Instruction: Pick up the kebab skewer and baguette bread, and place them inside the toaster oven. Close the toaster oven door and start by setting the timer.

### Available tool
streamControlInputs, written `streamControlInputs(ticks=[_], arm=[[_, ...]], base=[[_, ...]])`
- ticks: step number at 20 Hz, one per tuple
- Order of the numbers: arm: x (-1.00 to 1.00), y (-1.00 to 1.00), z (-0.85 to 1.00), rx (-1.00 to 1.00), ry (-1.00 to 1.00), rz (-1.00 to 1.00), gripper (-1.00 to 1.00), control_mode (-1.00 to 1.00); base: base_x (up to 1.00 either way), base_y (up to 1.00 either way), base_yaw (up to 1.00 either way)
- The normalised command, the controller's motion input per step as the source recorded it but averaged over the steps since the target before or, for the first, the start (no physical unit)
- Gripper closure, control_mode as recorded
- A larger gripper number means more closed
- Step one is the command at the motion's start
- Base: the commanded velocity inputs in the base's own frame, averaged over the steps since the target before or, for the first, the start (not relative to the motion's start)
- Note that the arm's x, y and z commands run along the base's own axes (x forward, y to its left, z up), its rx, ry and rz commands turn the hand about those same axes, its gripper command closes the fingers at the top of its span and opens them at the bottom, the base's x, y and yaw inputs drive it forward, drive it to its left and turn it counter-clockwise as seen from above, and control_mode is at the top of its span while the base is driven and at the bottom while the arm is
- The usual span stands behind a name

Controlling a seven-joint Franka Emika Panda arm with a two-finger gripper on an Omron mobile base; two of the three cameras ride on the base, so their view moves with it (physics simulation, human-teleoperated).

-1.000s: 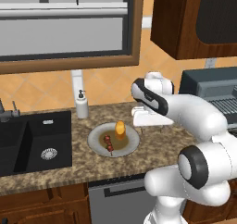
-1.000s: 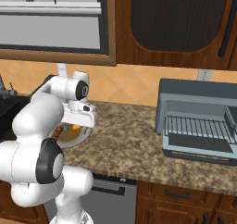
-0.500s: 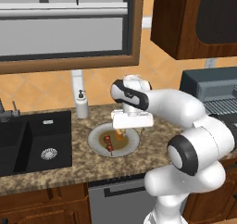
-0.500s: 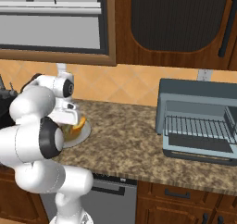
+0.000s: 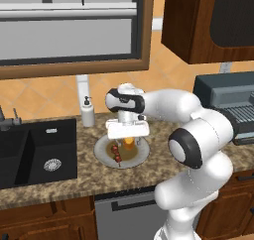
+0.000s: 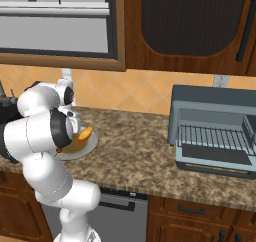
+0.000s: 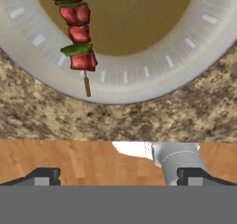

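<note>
The kebab skewer, with red chunks and green bits, lies on a grey plate whose centre is brown; it also lies on the plate's left part. The orange-yellow baguette bread rests on the same plate, half hidden under my hand. My gripper hangs just above the plate, pointing down, open with nothing between its fingertips. The blue-grey toaster oven stands at the right of the counter, its door folded down and the wire rack showing.
A black sink is set into the granite counter left of the plate. A white soap dispenser stands behind the plate by the wall. Open counter stretches between plate and oven. Wall cabinets hang above.
My arm has swung left from beside the plate to right over it, and the hand has come down close to the food. The jaws stayed open.
</note>
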Motion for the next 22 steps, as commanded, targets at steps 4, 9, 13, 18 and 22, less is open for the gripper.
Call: streamControlInputs(ticks=[4, 9, 13, 18, 22], arm=[[0.21, 0.21, -0.44, 0.0, -0.13, 0.0, -1.0, -1.0], [0.0, 0.03, -0.47, 0.0, -0.29, 0.03, -1.0, -1.0], [0.02, 0.21, -0.17, 0.0, -0.04, 0.0, -1.0, -1.0], [0.11, 0.26, 0.0, 0.0, 0.0, 0.0, -1.0, -1.0], [0.08, 0.24, -0.08, 0.0, 0.0, 0.0, -1.0, -1.0]], base=[[0.0, 0.0, 0.0], [0.0, 0.0, 0.0], [0.0, 0.0, 0.0], [0.0, 0.0, 0.0], [0.0, 0.0, 0.0]])
